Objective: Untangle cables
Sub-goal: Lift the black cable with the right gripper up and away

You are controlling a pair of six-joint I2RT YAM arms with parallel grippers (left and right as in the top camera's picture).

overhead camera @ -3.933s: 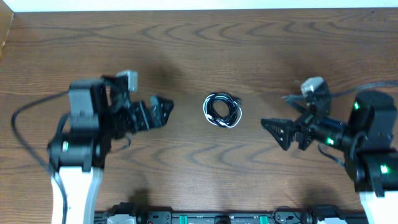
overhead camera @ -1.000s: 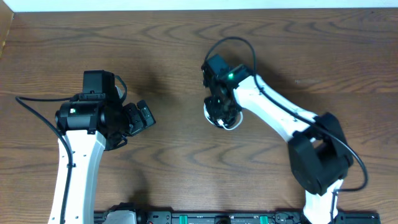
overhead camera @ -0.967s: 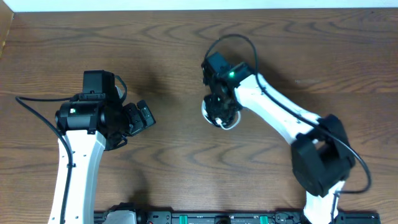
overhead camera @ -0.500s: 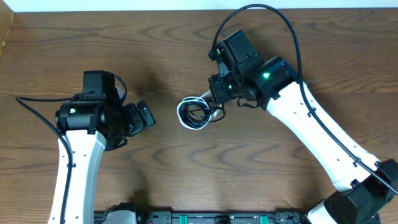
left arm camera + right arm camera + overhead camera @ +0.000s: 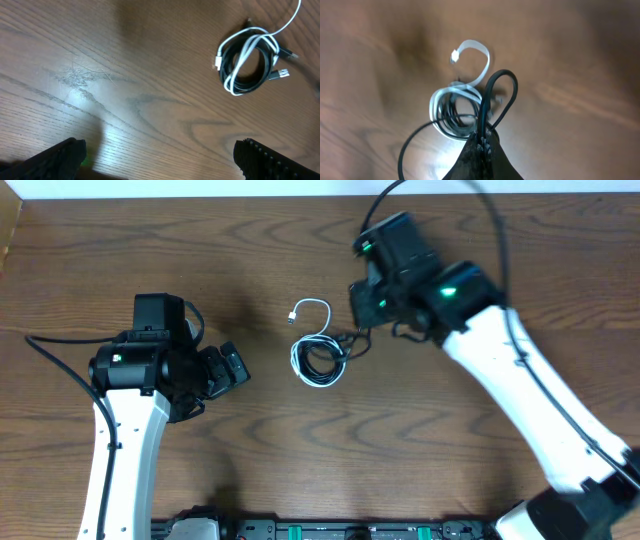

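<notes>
right gripper (image 5: 482, 139) pinches a black cable (image 5: 484, 101) loop.

The left arm (image 5: 118, 455) and right arm (image 5: 535, 405) are white tubular links with boxy black joint housings, small green lights (image 5: 447, 292) glowing on them. Thick black wires (image 5: 48, 345) loop off each, and the left fingers (image 5: 272, 157) look black and perhaps toothed.

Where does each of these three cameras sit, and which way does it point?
Overhead: fixed above the table, facing straight down; left arm and right arm flank the cable bundle.
Left wrist: on its arm, facing across the table toward the bundle; the left gripper, open, edges the bottom.
Right wrist: on its arm, facing down; the right gripper shut on a black cable.
Shared: all three show the bundle.
</notes>
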